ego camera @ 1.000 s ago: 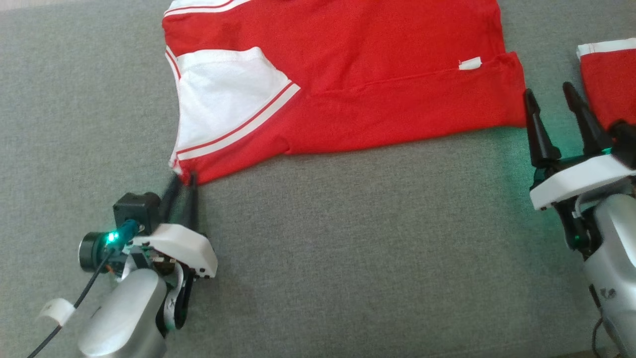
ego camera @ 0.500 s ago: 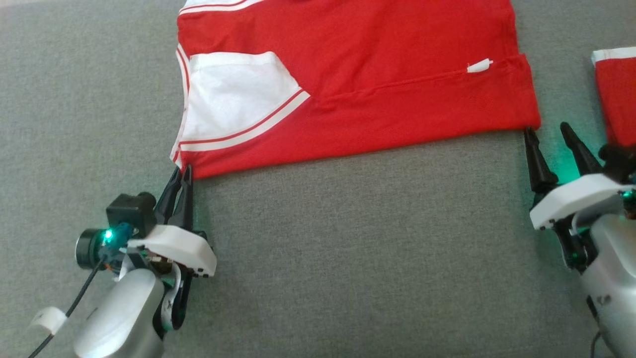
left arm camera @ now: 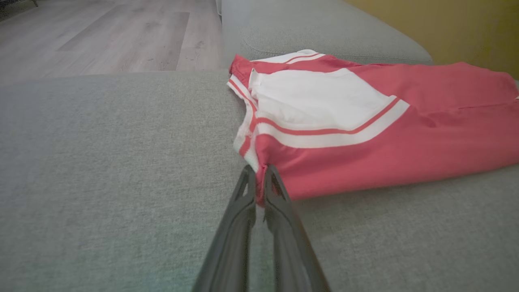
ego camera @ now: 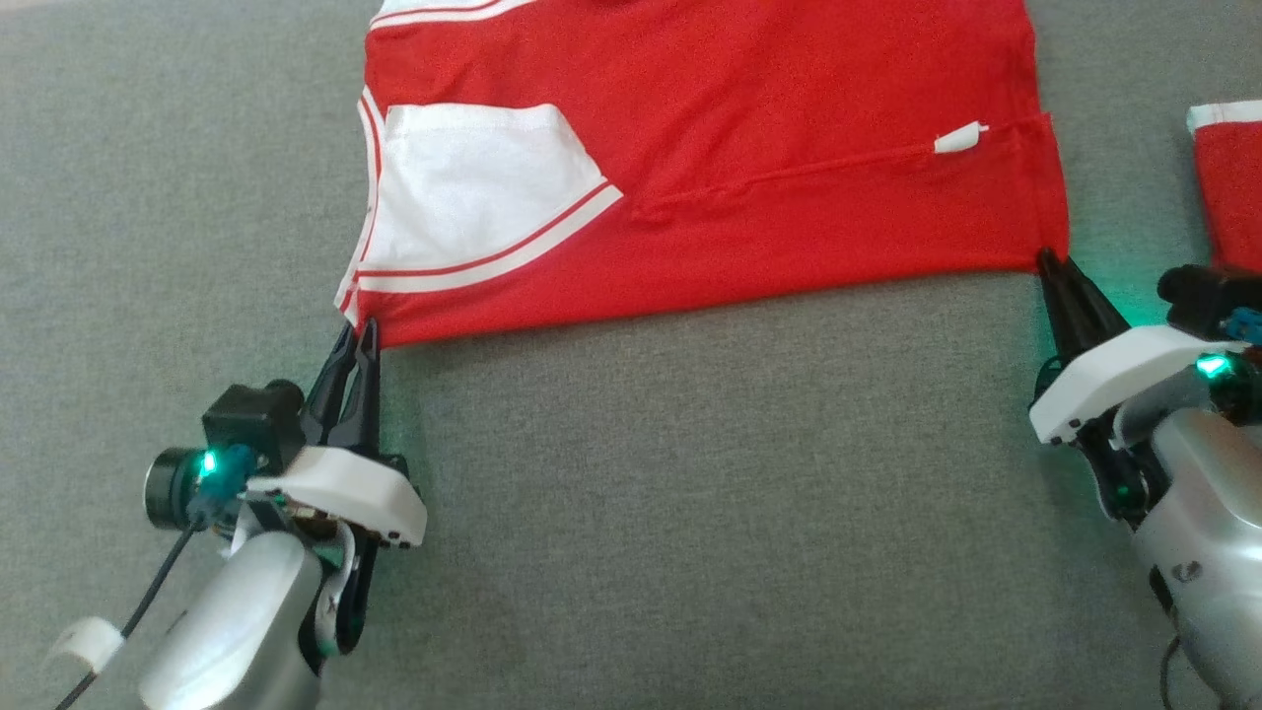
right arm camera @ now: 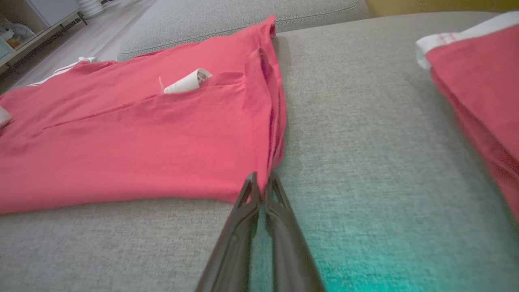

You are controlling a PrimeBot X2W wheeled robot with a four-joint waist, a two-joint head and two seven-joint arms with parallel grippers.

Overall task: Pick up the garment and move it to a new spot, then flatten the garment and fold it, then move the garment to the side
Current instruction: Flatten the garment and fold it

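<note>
The garment [ego camera: 710,148] is red with a white panel and white stripes, lying folded and flat on the grey cushion at the top of the head view. My left gripper [ego camera: 360,330] is shut on its near left corner; the left wrist view has the garment [left arm camera: 385,134] pinched between the fingers of my left gripper [left arm camera: 257,172]. My right gripper [ego camera: 1050,261] is shut on the near right corner, and in the right wrist view the red hem of the garment [right arm camera: 142,142] sits between the tips of my right gripper [right arm camera: 262,178]. A small white label [ego camera: 958,139] lies on the cloth.
A second red piece with a white hem [ego camera: 1227,177] lies at the right edge, close beside my right arm. The grey cushion [ego camera: 690,493] stretches bare toward me. Wooden floor [left arm camera: 101,32] lies beyond the cushion's far left edge.
My right gripper has gone from open to shut on the garment's near right corner. My left gripper closed on the left corner earlier and holds. The camera has shifted slightly.
</note>
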